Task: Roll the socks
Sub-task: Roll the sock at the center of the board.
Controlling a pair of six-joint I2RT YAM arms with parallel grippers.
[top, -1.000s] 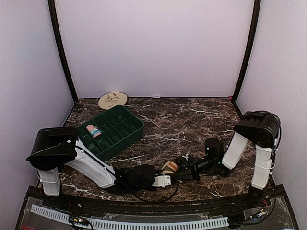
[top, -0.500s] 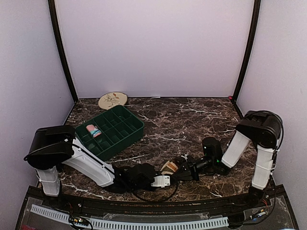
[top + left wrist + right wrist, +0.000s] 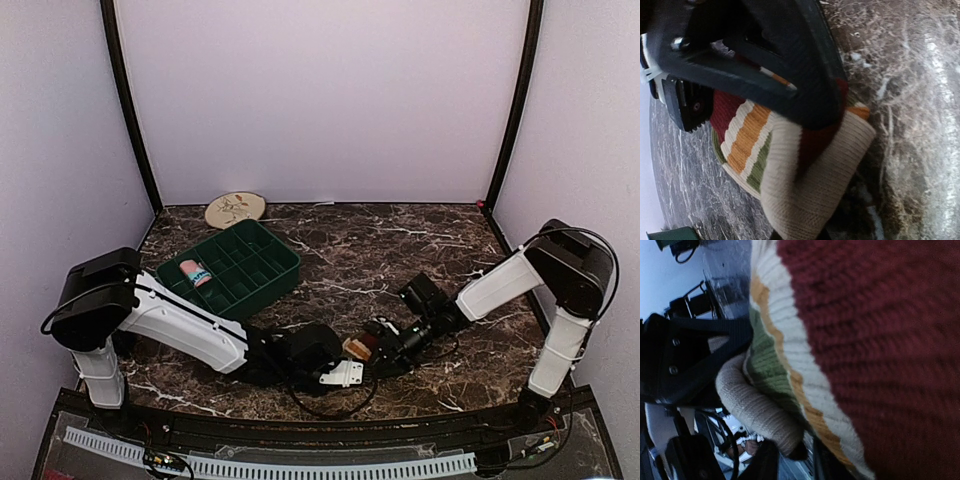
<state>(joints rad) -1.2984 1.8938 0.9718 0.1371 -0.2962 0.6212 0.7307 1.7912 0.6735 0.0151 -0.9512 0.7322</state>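
Note:
The striped sock (image 3: 353, 347) lies near the table's front edge, between both grippers. It is tan with cream, orange, green and dark red bands (image 3: 790, 165). My left gripper (image 3: 350, 362) reaches it from the left, and its fingertips (image 3: 799, 236) close on the tan cuff at the frame's bottom. My right gripper (image 3: 378, 345) comes from the right and opens at the sock's striped, dark red end (image 3: 865, 340); its black fingers (image 3: 810, 95) cross the sock. The pink sock (image 3: 192, 272) lies rolled in the green tray.
A green compartment tray (image 3: 262, 262) stands at the left middle of the marble table. A round plate (image 3: 235, 209) leans by the back wall. Both arms lie low along the front edge.
My right arm has dropped its elbow and stretched out, and its gripper came down a little. My left gripper moved slightly. The striped sock stays between them.

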